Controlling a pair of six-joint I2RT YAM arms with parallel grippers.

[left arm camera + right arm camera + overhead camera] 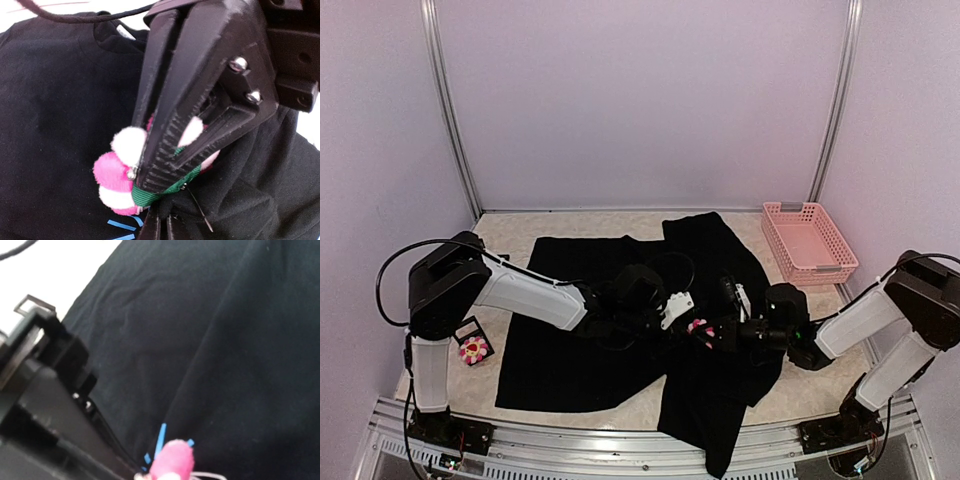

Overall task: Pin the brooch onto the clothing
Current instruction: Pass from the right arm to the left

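On the black T-shirt (pixel 570 340), beside its blue starburst mark (pixel 122 227): flower brooch (pixel 117 170) clamped by its green back in the right gripper (pixel 154 189); left gripper clenched just below, contents unclear.

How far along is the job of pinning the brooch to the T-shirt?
Done: the brooch is at the T-shirt by its blue mark. In hand: the right fingers clamp its green back; the left fingers are shut just below. Left: fastening it on, then releasing.

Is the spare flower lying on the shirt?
No, the spare flower sits apart from the shirt, off its left edge.
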